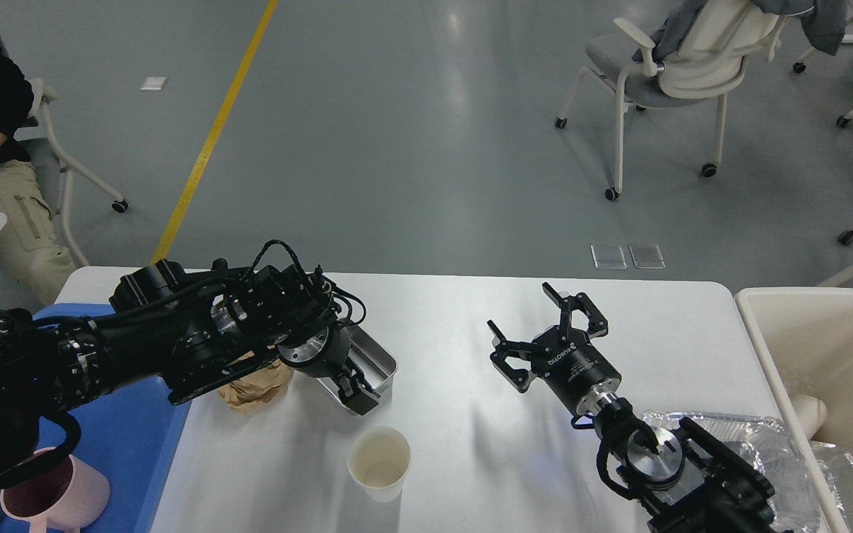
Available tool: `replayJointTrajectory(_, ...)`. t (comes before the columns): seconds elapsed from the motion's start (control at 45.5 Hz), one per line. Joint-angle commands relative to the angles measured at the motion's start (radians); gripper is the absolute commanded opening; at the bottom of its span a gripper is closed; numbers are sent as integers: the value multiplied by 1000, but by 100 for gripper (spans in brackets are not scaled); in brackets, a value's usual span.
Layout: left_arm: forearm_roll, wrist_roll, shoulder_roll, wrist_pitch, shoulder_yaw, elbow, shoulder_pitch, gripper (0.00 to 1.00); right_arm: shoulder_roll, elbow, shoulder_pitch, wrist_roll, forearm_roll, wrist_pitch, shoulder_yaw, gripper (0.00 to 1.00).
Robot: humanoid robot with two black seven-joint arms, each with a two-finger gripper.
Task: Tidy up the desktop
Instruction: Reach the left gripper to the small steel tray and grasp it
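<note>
The white desktop [471, 311] holds a small metal tin [376, 360], a crumpled brown paper [255, 383] and an empty paper cup [378, 460]. My left gripper [359, 394] hangs low over the tin's near corner, right of the paper. It is dark, and I cannot tell its fingers apart or whether they hold the rim. My right gripper [547, 330] is open and empty above the desktop's middle right, apart from every object.
A blue tray [112, 429] at the left holds a pink mug [49, 494]. A cream bin [826, 348] stands at the right edge, with a crinkled foil tray [767, 437] beside it. Chairs and a seated person are on the floor beyond the table.
</note>
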Motion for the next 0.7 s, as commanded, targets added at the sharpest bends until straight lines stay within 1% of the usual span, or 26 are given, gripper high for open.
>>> replayJointTrajectory(0.0,-1,0,-13,1,2,8,2,96,0,0,-2,0,0,0,0,100)
replayJointTrajectory(0.264,-10,-6,-49,8,0,61,22,96,1,-1,-4,0,0,14,0,100)
replayJointTrajectory(0.461,-30,-11,-80,50,0,131,45,96,1,-1,-4,0,0,14,0,100)
replayJointTrajectory(0.571,-30,-15,-85,62,0,147,54,96,1,-1,-4,2,0,14,0,100)
replayJointTrajectory(0.681,-32,-20,-94,102,0,154,64,94,1,-1,-5,2,0,15,0,100)
